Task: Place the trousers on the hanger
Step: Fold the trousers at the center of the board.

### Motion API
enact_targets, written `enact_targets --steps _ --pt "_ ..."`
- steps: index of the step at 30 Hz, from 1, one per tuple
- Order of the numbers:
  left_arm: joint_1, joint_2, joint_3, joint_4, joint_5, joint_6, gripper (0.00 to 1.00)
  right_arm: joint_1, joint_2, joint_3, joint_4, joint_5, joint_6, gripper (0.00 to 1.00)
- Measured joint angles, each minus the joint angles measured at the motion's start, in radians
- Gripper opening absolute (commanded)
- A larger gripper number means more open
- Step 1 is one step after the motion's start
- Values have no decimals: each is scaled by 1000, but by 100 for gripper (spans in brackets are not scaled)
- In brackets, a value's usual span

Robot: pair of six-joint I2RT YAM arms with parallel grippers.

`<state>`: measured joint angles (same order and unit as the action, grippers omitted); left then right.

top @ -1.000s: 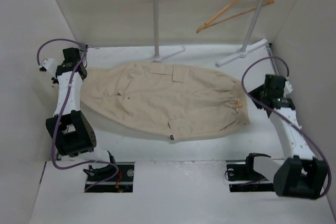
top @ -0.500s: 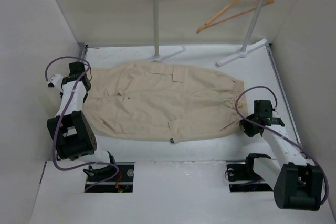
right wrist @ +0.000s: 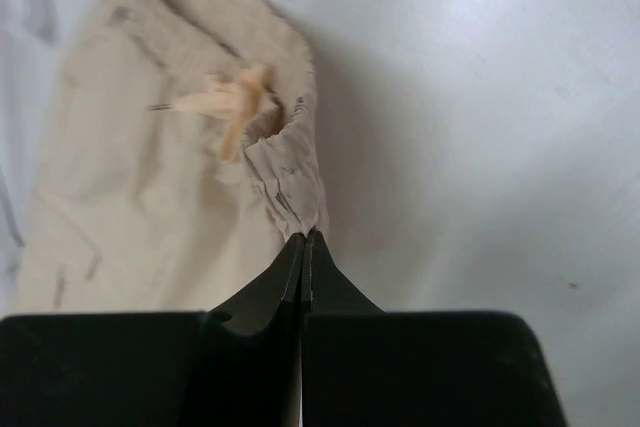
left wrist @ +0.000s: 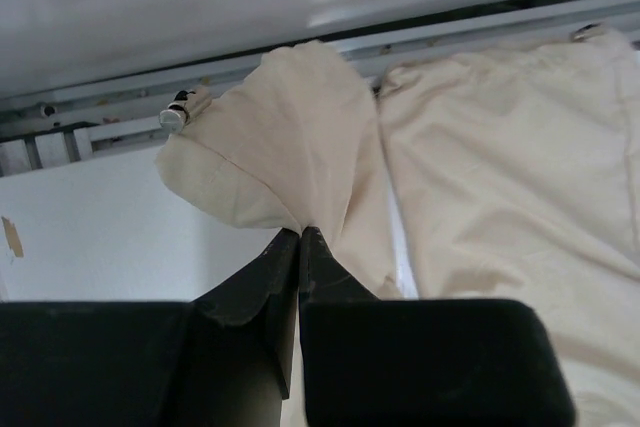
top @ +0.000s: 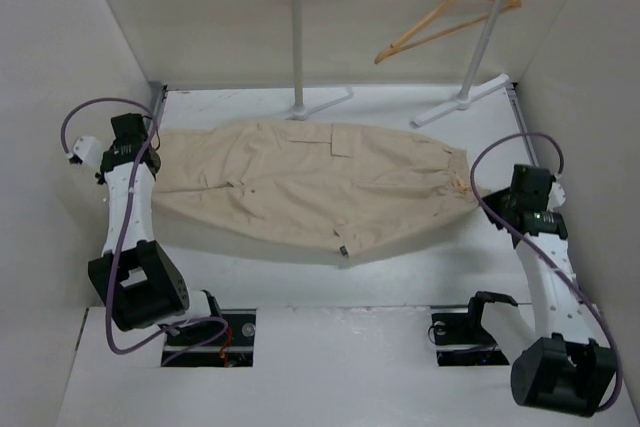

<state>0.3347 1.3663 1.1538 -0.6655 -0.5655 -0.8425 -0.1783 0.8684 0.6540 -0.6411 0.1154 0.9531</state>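
Note:
The beige trousers (top: pixel 310 192) stretch across the table, leg ends at the left and gathered waistband at the right. My left gripper (top: pixel 150 157) is shut on a leg hem (left wrist: pixel 290 147) and holds it raised. My right gripper (top: pixel 487 197) is shut on the waistband edge (right wrist: pixel 295 192) beside the drawstring knot (right wrist: pixel 235 102). The cloth hangs taut between the two grippers, and its near edge sags down. The wooden hanger (top: pixel 445 15) hangs tilted from the rail at the back right, apart from the trousers.
The white clothes rail stand (top: pixel 297 37) has its left post and foot behind the trousers and its right post (top: pixel 485 42) at the back right. White walls close in on the left, right and back. Two floor cutouts (top: pixel 205 332) sit near the arm bases.
Both grippers have lifted and pulled apart, the left one back and left, the right one back and right. The trousers have risen and stretched tight, and the near edge has shifted back.

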Motion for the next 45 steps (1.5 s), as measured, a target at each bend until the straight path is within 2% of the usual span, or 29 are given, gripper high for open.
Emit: enact_targets --steps 4,8,16,23,24,25,26,28,29,30,32,35,37,38,40,41,43,45 --pt "-29 42 129 -14 -26 30 0 0 136 166 29 5 -5 0" --pt "-50 152 291 -13 -43 60 0 1 340 318 58 8 -7 0" --pt "-87 478 594 -24 -53 172 0 2 734 675 80 -20 -17 1" --pt "-151 772 914 -24 -67 266 0 3 1072 1037 68 -49 -21 1" --pt "-157 815 966 -21 -68 277 2 3 1122 1089 66 -53 -21 1" --pt "-160 855 1014 -14 -67 287 7 3 1165 1132 64 -57 -19 5" --pt "-161 890 1052 -3 -66 297 16 4 1210 1175 63 -61 -17 13" --pt "-161 936 1087 32 -49 320 36 10 1281 1241 60 -64 -12 41" --pt "-158 949 1088 48 -35 328 41 11 1305 1262 63 -67 -13 52" --pt "-156 956 1086 55 -24 336 43 15 1317 1267 63 -68 -13 57" --pt "-154 951 1051 72 -6 350 46 21 1318 1267 46 -69 -23 62" --pt "-152 859 883 108 4 357 48 33 1270 1236 55 -71 -41 63" --pt "-156 738 705 121 6 348 50 43 1188 1157 72 -71 -50 55" --pt "-158 664 611 126 9 336 50 47 1133 1104 83 -71 -58 48" --pt "-164 514 446 134 22 301 51 55 1012 980 121 -71 -66 22" --pt "-167 440 372 140 37 277 51 58 948 909 146 -72 -63 18" --pt "-169 319 251 162 82 221 51 61 846 787 189 -73 -59 21" --pt "-162 256 157 199 140 169 53 56 784 678 230 -76 -59 36"
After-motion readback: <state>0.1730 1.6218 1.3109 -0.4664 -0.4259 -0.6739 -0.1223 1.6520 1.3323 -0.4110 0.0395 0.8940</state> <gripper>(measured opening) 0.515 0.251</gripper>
